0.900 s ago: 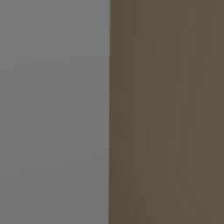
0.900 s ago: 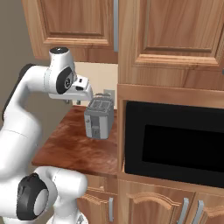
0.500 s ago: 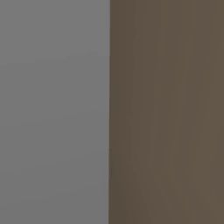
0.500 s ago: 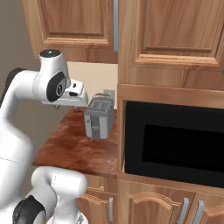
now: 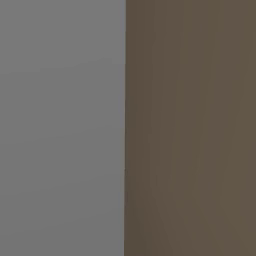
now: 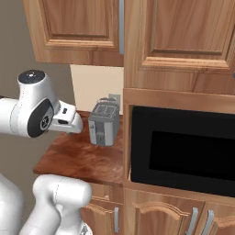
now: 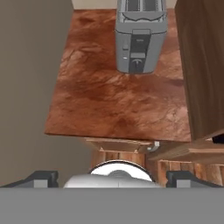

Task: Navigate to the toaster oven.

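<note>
Gripper (image 7: 112, 178) spread open, empty — hovered above the counter (image 7: 109, 105) edge, toaster (image 7: 140, 37) beyond, microwave (image 6: 181, 151) beside it.

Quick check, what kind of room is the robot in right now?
A home kitchen, by the look of it: wooden cabinets above a reddish-brown counter, a grey toaster standing on it, and a black microwave built into the cabinetry beside it.

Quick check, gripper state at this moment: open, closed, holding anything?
Gripper: open, fingertips spread wide, nothing held, above the counter edge.
</note>
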